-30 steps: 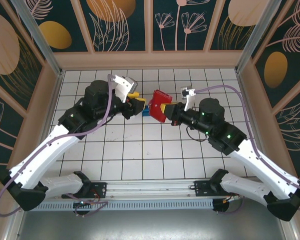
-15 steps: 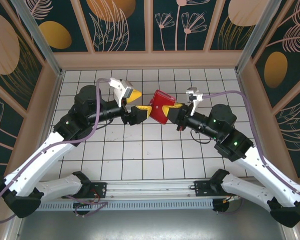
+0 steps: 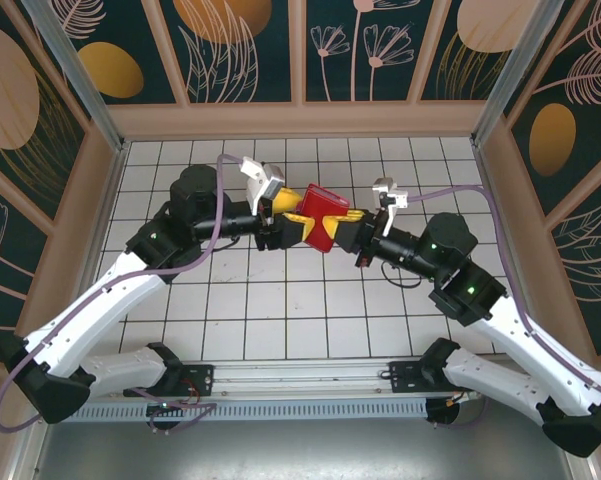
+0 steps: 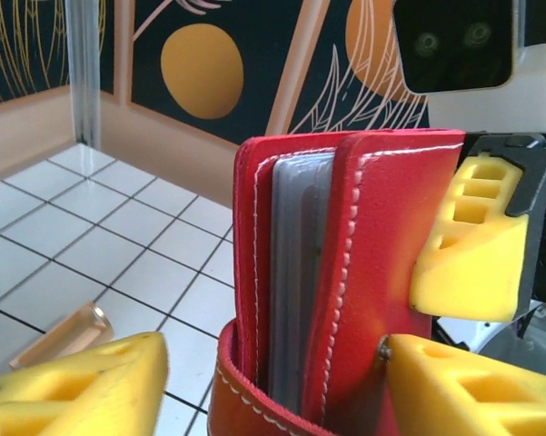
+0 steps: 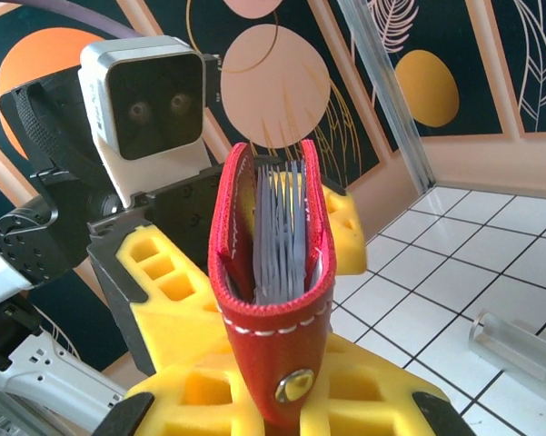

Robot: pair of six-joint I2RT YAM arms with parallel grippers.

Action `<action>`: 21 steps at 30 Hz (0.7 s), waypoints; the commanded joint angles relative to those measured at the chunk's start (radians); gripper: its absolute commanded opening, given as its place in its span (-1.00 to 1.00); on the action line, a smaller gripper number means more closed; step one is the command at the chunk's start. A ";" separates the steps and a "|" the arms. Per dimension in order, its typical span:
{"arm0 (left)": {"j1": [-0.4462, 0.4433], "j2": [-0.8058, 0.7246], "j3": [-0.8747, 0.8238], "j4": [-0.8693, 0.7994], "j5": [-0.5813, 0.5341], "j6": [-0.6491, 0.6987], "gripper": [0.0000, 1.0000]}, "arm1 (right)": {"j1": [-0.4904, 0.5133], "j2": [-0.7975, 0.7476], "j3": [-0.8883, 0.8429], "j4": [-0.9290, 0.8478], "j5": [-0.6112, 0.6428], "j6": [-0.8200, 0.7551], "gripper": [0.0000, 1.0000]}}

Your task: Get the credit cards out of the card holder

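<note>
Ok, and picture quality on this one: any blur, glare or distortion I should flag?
Top external: evenly lit and sharp, walls splay outward from the wide lens, bright sheen on the grey strip at the bottom. Left wrist: card holder crisp, lower-left foreground blurred. Right wrist: card holder stitching sharp, small glint on its snap.

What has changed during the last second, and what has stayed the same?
The left gripper moved right to the card holder. Its fingers now stand on both sides of it, with a gap showing at one. The right gripper still holds the card holder up off the table.
</note>
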 commanded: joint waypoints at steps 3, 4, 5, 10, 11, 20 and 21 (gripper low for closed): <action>0.002 -0.072 -0.018 0.024 -0.001 0.033 0.05 | 0.004 -0.067 -0.027 0.110 -0.096 -0.055 -1.00; 0.001 -0.079 -0.021 0.023 -0.001 0.036 0.01 | 0.004 -0.074 -0.033 0.114 -0.106 -0.063 -1.00; 0.002 -0.085 -0.024 0.024 0.005 0.040 -0.07 | 0.004 -0.085 -0.040 0.117 -0.115 -0.073 -1.00; 0.001 -0.101 -0.031 0.026 0.054 0.051 -0.32 | 0.004 -0.124 -0.060 0.130 -0.190 -0.127 -1.00; 0.001 -0.102 -0.031 0.027 0.061 0.052 -0.34 | 0.004 -0.131 -0.064 0.133 -0.211 -0.143 -1.00; 0.002 -0.068 -0.025 0.076 0.305 0.008 0.01 | 0.006 -0.164 -0.092 0.102 -0.329 -0.313 -1.00; 0.002 -0.061 -0.025 0.078 0.340 0.005 0.02 | 0.006 -0.166 -0.093 0.091 -0.351 -0.349 -1.00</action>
